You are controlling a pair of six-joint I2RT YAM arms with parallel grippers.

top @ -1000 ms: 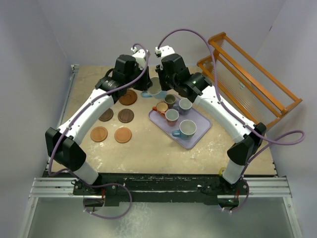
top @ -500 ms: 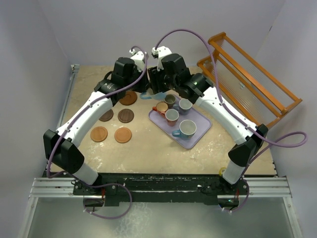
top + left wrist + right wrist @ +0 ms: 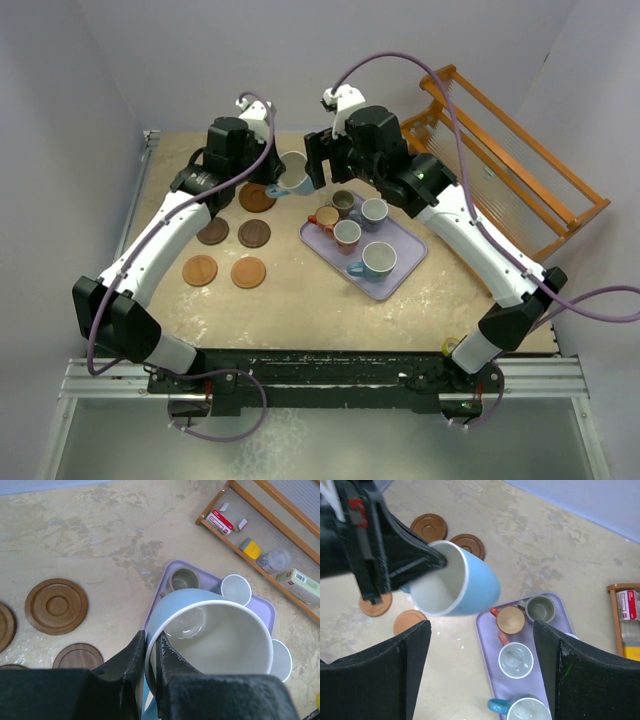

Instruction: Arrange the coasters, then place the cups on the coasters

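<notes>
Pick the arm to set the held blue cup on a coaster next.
Left. The left pincer is shut on the blue cup at its rim, and the coasters lie on that arm's side. The right pincer is open, holding nothing.

Lavender tray [image 3: 408,248], orange rack [image 3: 500,150] holding perhaps small boxes [image 3: 221,521]

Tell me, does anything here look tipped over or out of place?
Only the light blue cup: the left tool pinches its rim and holds it tipped sideways in the air. It looks empty; nothing has spilled.
</notes>
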